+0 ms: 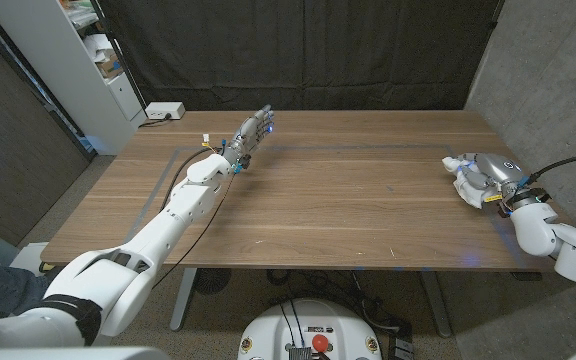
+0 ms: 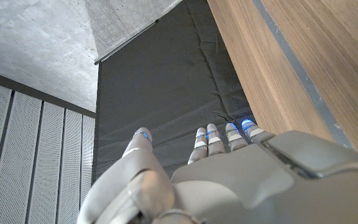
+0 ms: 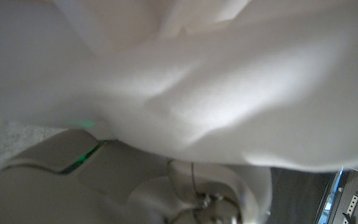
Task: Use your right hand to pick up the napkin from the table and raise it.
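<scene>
The white napkin [image 1: 464, 182] lies bunched at the table's [image 1: 348, 200] right edge. My right hand [image 1: 492, 174] sits on top of it, fingers curled into the cloth, and white folds stick out on both sides of the hand. In the right wrist view the napkin [image 3: 216, 81] is pressed close against the camera, with part of my right hand [image 3: 185, 193] below it. I cannot tell whether the cloth has left the wood. My left hand [image 1: 253, 130] hovers at the table's far left part, fingers stretched out and apart, holding nothing. The left wrist view shows that left hand [image 2: 229, 180] beside the table edge.
A white shelf unit [image 1: 73, 60] stands behind the table's left corner, with a white box [image 1: 163, 111] on the table top near it. A black curtain [image 1: 308, 50] hangs behind the table. A concrete wall [image 1: 548, 80] runs close to the right edge.
</scene>
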Tool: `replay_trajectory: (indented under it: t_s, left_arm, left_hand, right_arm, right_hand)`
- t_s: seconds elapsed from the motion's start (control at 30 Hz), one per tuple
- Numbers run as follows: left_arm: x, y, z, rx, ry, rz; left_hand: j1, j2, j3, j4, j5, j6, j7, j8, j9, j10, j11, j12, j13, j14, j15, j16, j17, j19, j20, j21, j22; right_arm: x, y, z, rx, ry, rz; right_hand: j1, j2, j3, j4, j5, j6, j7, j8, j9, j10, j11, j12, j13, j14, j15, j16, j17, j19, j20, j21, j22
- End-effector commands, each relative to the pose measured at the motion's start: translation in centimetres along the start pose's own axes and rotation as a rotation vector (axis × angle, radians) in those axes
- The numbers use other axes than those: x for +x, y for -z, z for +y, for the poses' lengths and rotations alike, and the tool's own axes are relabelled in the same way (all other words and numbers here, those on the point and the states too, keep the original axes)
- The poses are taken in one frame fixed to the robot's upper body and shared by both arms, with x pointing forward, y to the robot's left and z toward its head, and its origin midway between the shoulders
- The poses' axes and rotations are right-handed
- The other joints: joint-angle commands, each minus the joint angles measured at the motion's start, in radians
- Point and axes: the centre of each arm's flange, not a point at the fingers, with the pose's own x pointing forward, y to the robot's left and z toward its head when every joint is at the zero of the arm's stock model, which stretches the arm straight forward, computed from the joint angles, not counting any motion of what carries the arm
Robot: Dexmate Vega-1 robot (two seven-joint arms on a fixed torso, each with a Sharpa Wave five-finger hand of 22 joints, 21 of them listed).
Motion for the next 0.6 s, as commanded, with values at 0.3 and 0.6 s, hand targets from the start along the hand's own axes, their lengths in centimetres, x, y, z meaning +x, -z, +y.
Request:
replay_trajectory:
  t_s: [0.3, 0.6]
  left_arm:
    - [0.3, 0.1, 0.3, -0.003, 0.011, -0.003]
    - [0.3, 0.4, 0.6, -0.009, 0.013, 0.001]
  left_hand:
    - [-0.001, 0.008, 0.002, -0.002, -0.003, 0.006, 0.003, 0.001, 0.002, 0.006, 0.002, 0.005, 0.002, -0.007, -0.004, 0.000, 0.005, -0.005, 0.005, 0.000, 0.003]
    - [-0.001, 0.008, 0.002, -0.003, -0.003, 0.007, 0.004, 0.001, 0.002, 0.006, 0.001, 0.005, 0.002, -0.007, -0.002, 0.000, 0.005, -0.008, 0.006, -0.001, 0.003]
  right_arm:
    - [0.2, -1.3, -2.7, -0.015, 0.041, -0.023]
    - [0.5, -1.5, -3.8, -0.032, 0.036, -0.017]
  right_hand:
    - [0.004, -0.003, 0.001, 0.006, -0.004, 0.012, 0.000, -0.002, 0.004, 0.014, 0.003, 0.004, 0.006, 0.003, -0.098, -0.010, 0.001, -0.010, -0.011, 0.008, 0.003]
    - [-0.002, -0.005, -0.001, 0.011, -0.005, 0.012, 0.001, -0.006, 0.004, 0.013, 0.006, 0.004, 0.009, -0.001, -0.093, -0.020, -0.002, -0.016, -0.008, 0.011, 0.003]
